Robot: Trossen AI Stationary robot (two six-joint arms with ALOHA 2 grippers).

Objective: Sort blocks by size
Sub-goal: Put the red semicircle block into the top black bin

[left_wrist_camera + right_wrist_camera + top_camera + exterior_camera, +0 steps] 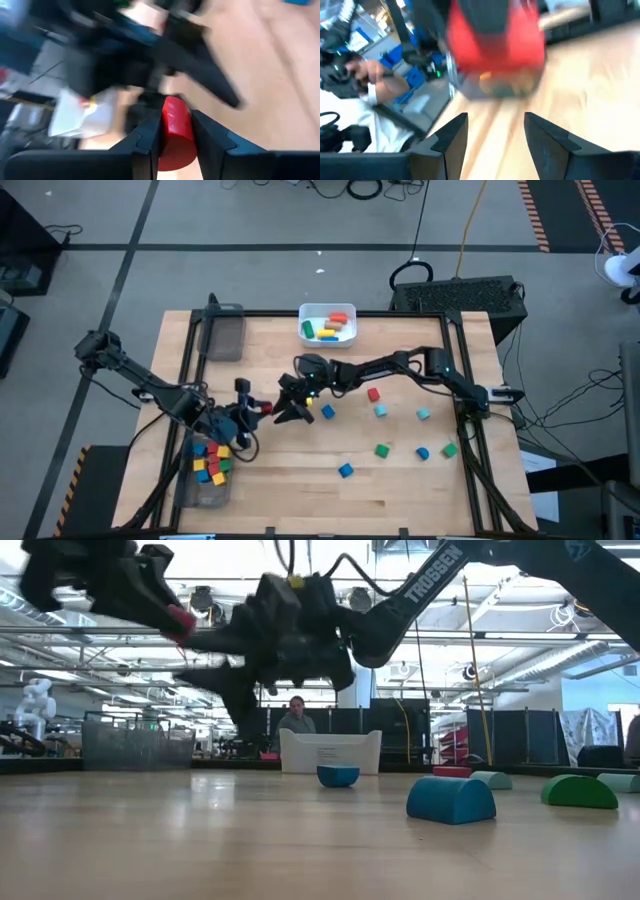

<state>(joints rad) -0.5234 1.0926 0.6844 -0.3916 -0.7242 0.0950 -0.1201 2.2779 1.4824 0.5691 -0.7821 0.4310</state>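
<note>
Currently holding a small red block [175, 132] between the left gripper [252, 408] fingers, clamped on its sides, left of centre in the high view, raised above the table [300, 480]. Likely handling as light, stiff, smooth wood; gripping across flat faces looking safest against slipping. Hanging just beside it, the right gripper [290, 405], fingers apart and empty.

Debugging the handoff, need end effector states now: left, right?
Left end effector: closed on the red block.
Right end effector: open, holding nothing; the red block sits just ahead of it.
</note>
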